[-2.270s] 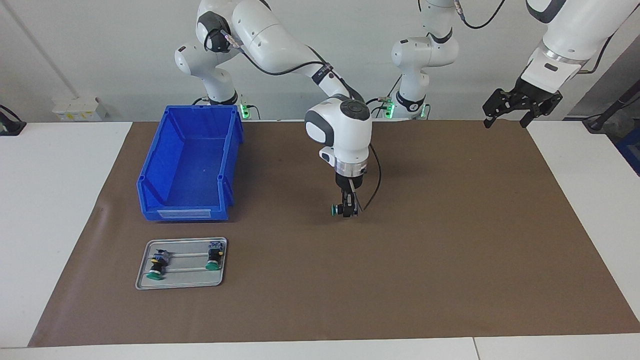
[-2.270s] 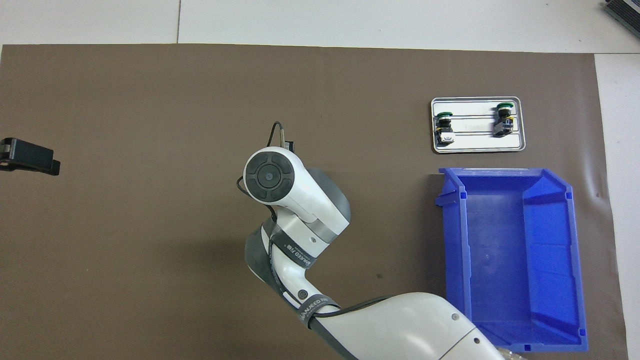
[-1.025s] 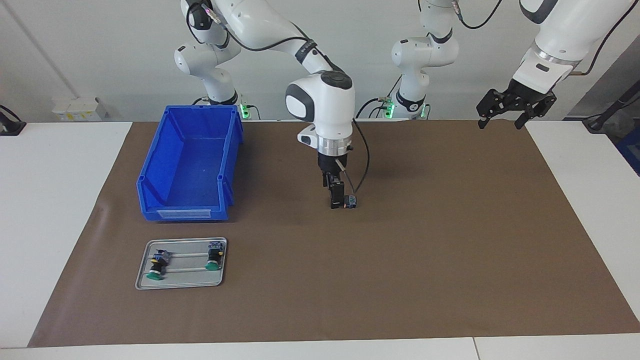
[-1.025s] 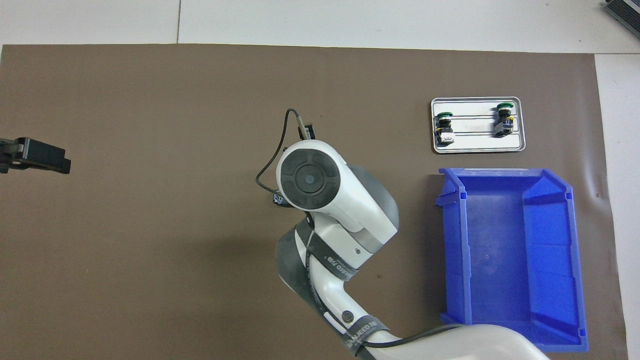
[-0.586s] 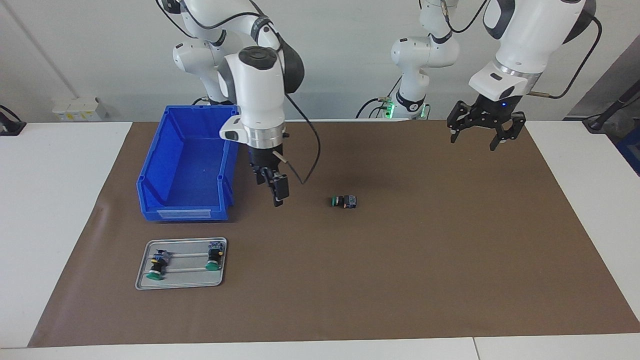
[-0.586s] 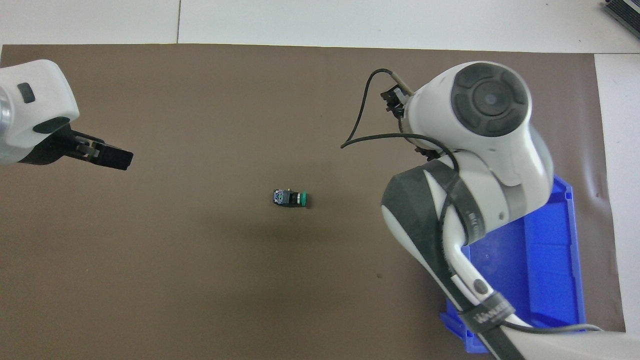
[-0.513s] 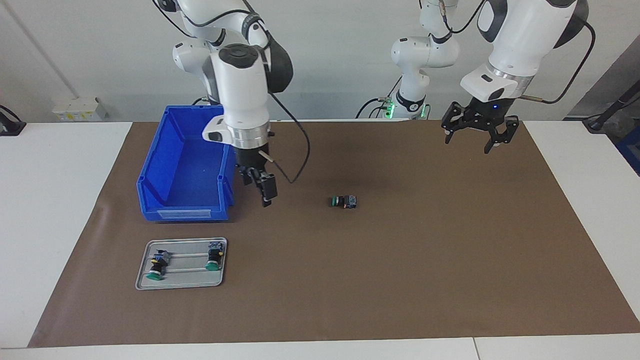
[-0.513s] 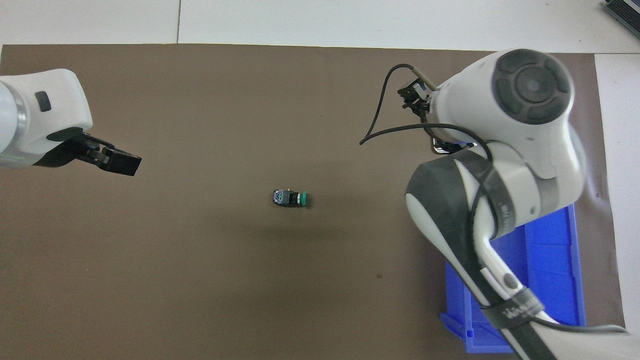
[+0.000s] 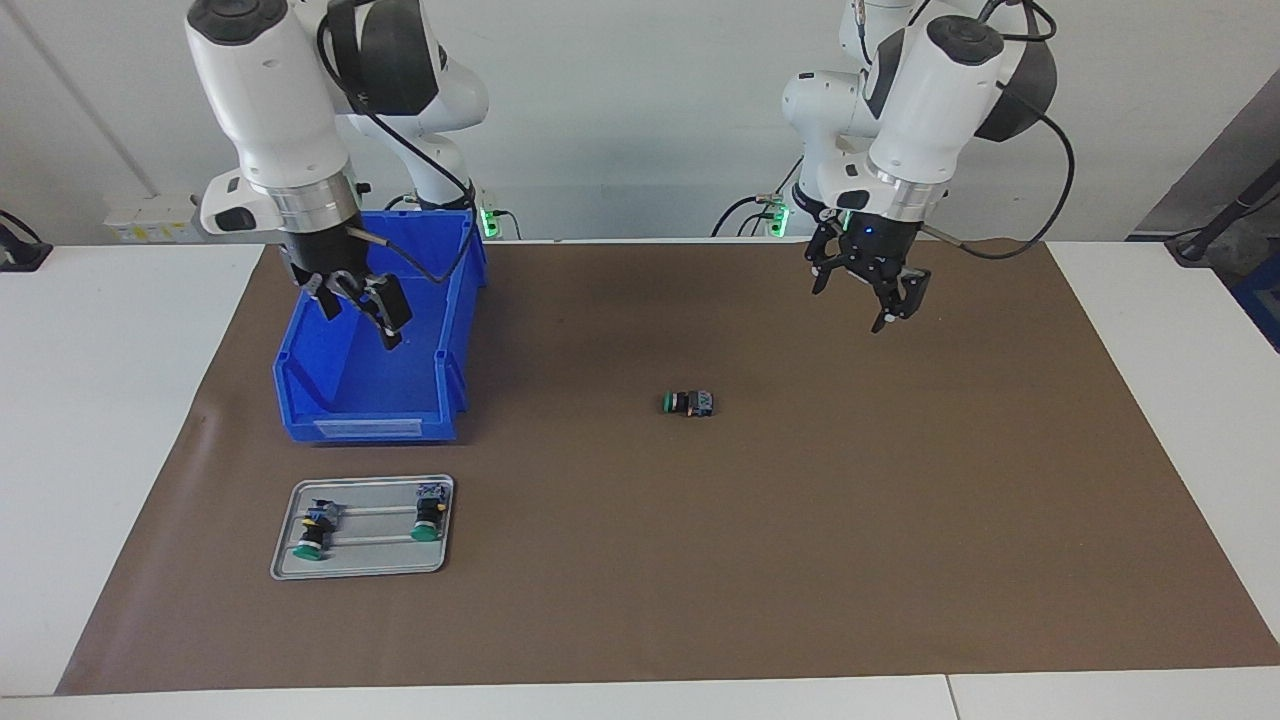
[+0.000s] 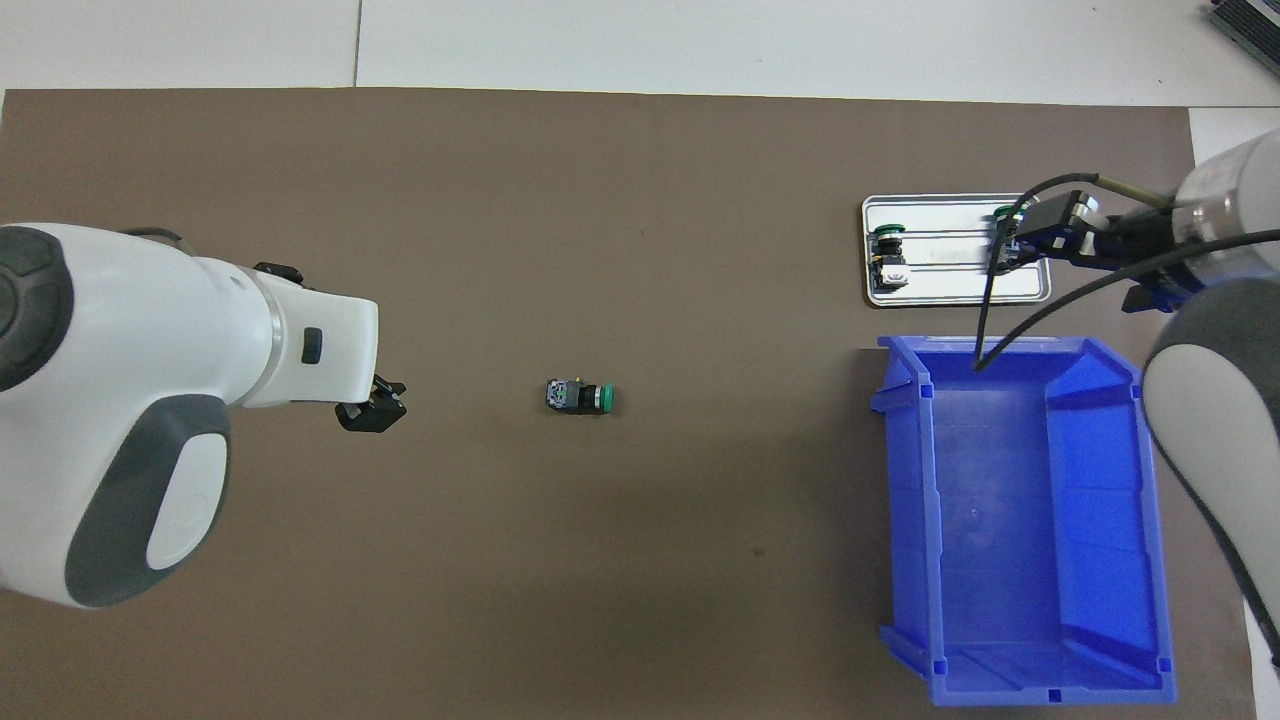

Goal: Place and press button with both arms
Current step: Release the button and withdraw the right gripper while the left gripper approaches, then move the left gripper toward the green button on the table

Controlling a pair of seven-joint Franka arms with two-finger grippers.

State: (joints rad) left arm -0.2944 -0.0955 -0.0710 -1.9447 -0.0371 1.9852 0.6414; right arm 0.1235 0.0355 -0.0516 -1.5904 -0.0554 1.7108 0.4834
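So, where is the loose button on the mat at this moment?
The button lies on its side near the middle of the brown mat, held by no gripper. The blue bin is its nearest neighbour, toward the right arm's end of the table.

No text, brand, number or sign could be read anywhere; the pale label strip on the blue bin (image 9: 367, 428) showed no legible writing.

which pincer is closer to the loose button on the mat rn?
Left. The left pincer hangs open over bare mat toward the left arm's end from the button. The right pincer, also open, is up over the blue bin, clearly further off.
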